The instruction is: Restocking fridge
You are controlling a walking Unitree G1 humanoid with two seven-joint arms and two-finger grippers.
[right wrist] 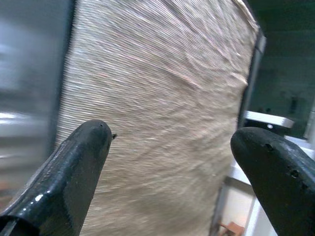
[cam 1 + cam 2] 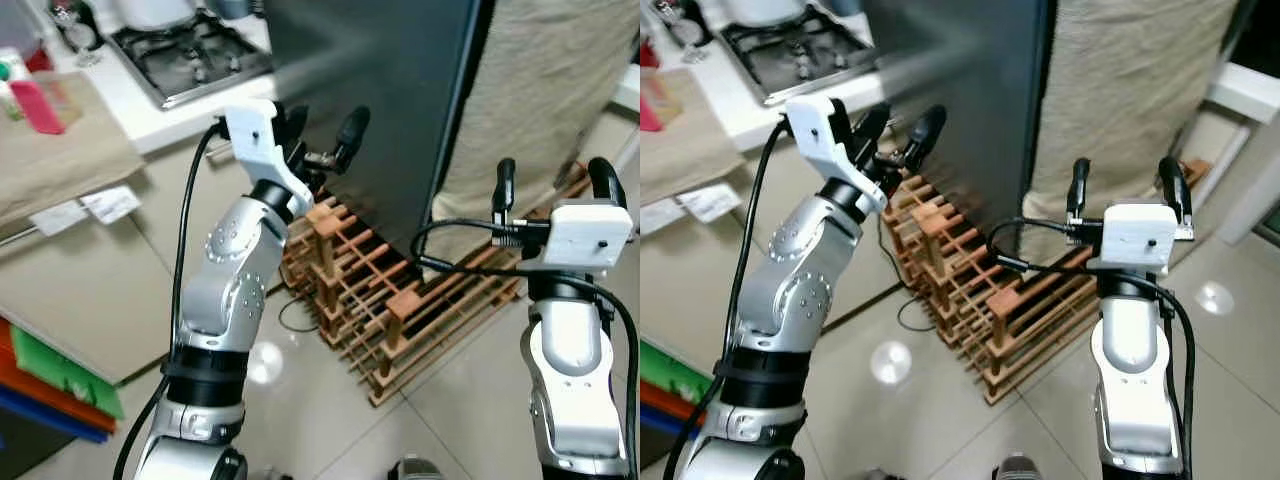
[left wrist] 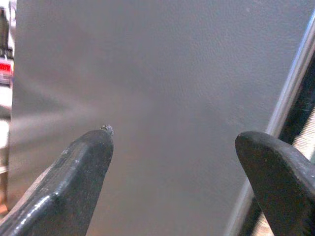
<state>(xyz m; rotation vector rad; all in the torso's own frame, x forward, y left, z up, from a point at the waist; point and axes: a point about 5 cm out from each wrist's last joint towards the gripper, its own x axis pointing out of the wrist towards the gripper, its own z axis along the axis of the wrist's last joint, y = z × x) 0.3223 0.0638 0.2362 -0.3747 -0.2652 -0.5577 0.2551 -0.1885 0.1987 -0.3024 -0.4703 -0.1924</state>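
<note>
Left tool (image 2: 325,135) spread before grey fridge (image 2: 400,90), right tool (image 2: 550,185) spread, no legible labels

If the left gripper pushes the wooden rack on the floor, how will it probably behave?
The wooden rack is an open lattice of thin slats, so it is probably light and stiff. On the glossy tile floor it would likely slide rather than tip, since it sits low and wide. The left gripper is open, above it.

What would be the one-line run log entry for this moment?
left tool: open, at grey fridge door | right tool: open, empty | wooden rack: on floor
</note>
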